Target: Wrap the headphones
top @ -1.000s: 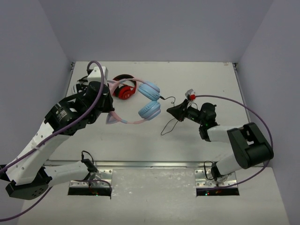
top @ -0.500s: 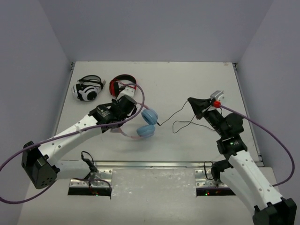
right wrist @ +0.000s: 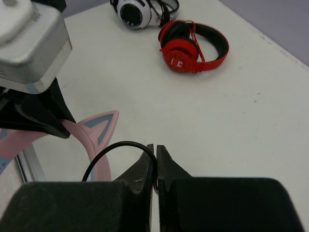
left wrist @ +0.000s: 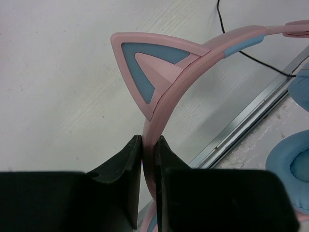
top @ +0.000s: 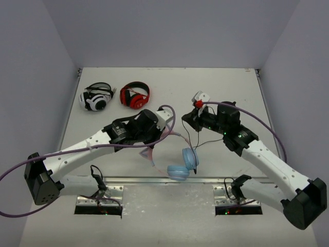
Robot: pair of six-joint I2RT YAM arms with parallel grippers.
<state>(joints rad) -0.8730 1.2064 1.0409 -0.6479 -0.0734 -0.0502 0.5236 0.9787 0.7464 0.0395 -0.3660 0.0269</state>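
Observation:
The headphones [top: 189, 157] are held up near the table's front edge, their light blue earcups low over the front rail. In the left wrist view, my left gripper [left wrist: 148, 140] is shut on the pink headband [left wrist: 166, 104] just below a cat ear [left wrist: 149, 67]. The left gripper [top: 160, 135] sits left of centre in the top view. My right gripper [right wrist: 155, 147] is shut on the thin black cable [right wrist: 118, 143], which arcs left out of the jaws. The right gripper [top: 186, 120] hangs just right of the left one, with slack cable [top: 206, 141] trailing below it.
Red-and-black headphones [top: 134, 95] and white-and-black headphones [top: 96, 98] lie at the back left of the table. A metal rail [top: 133, 181] runs along the near edge. Walls close in the left, back and right sides.
The left arm has carried the headphones from mid-table toward the near edge and rightward. The right gripper has moved left toward the centre with the cable, close to the left gripper.

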